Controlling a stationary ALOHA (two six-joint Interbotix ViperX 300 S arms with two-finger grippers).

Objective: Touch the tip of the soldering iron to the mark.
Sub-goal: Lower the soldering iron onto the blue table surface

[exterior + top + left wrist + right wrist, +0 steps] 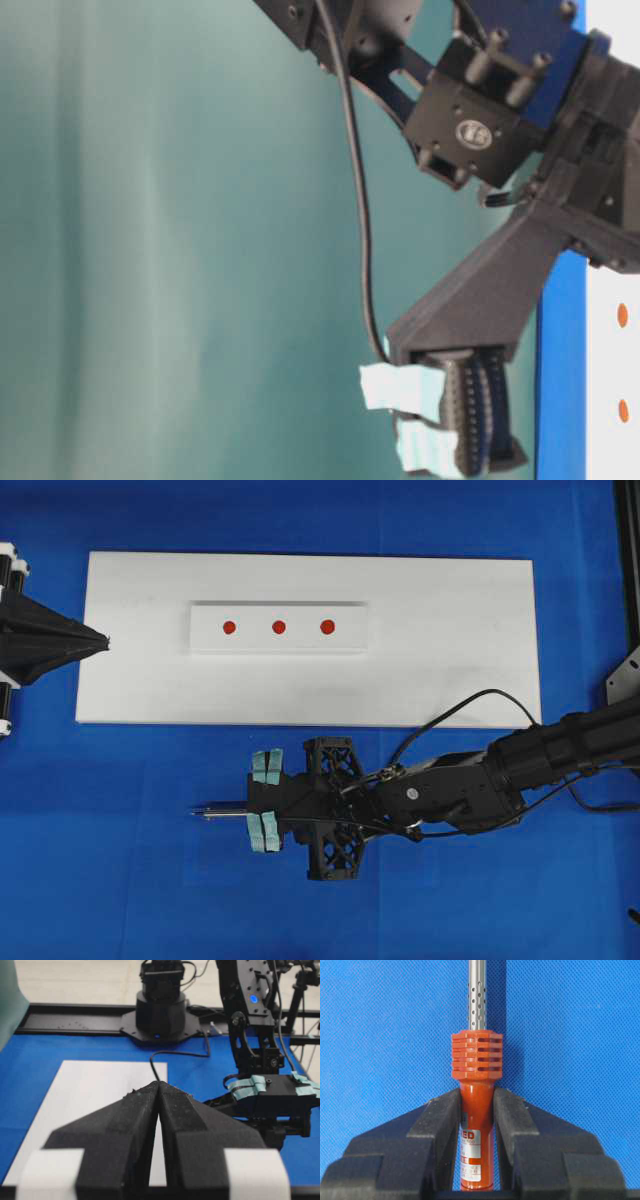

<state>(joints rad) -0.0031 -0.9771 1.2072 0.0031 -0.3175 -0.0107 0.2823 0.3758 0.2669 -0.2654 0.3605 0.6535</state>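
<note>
**A:** Overhead first; what do you have?

**B:** I see the right hand low over the blue cloth-covered counter, closed on the slim soldering iron with red-orange handle and silver shaft; its tip points left, short of the large white rectangular board; the three red round marks sit on a raised white strip, well apart from the tip; the left hand is held high above the board's left edge.

**A:** Table level?

**B:** The right arm, the black cord and, at the right edge, the white strip with red marks.

**A:** Left wrist?

**B:** I see its fingers pressed together, gripping nothing.

**A:** Right wrist?

**B:** Both pads clamp the handle.
</note>
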